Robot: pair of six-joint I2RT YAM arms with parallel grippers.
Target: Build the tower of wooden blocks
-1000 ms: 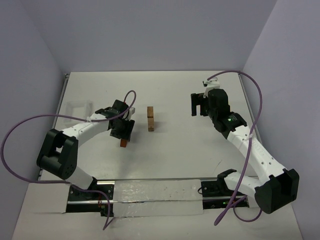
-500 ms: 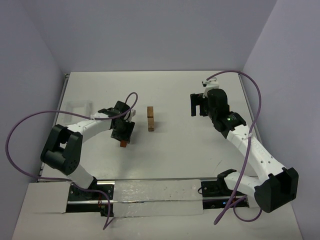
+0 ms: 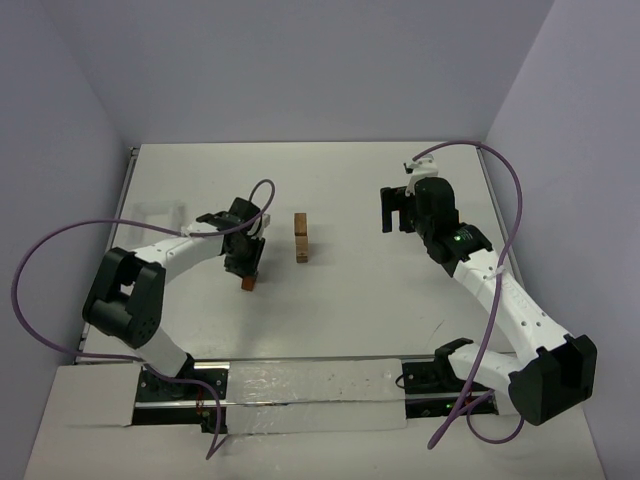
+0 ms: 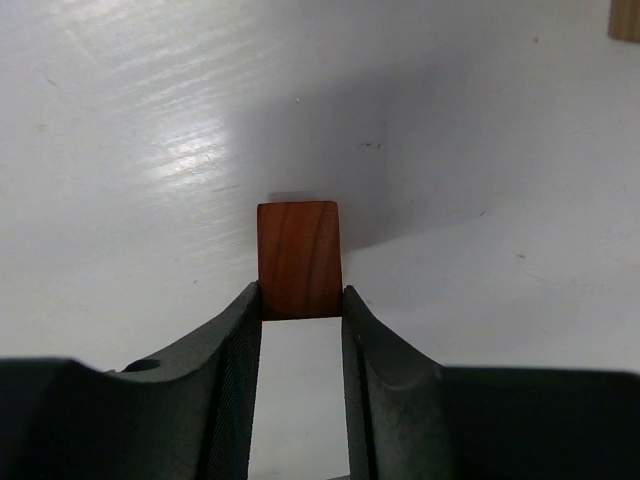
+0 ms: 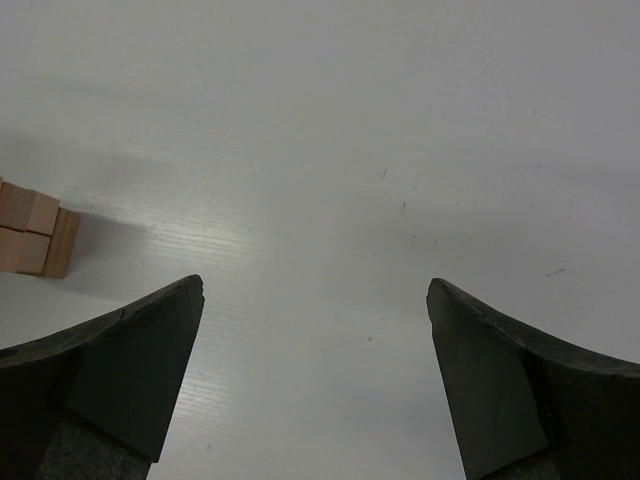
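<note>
The tower [image 3: 301,238] is a short column of tan wood blocks standing mid-table; its corner shows in the left wrist view [image 4: 625,20] and it sits at the left edge of the right wrist view [image 5: 35,240]. My left gripper [image 3: 245,262] is to the tower's left, shut on a reddish-brown block [image 3: 247,283]. In the left wrist view the fingertips [image 4: 250,305] pinch the near end of that block [image 4: 299,258], close over the table. My right gripper [image 3: 394,210] is open and empty to the tower's right, jaws wide apart [image 5: 315,290].
A faint clear plastic tray [image 3: 157,213] lies at the far left. A metal rail with a white sheet [image 3: 300,385] runs along the near edge between the arm bases. Walls close the table at the back and on both sides.
My left wrist has turned and shifted slightly away from the near edge, the reddish-brown block now gripped in its fingers. The right arm and the tower have not moved.
</note>
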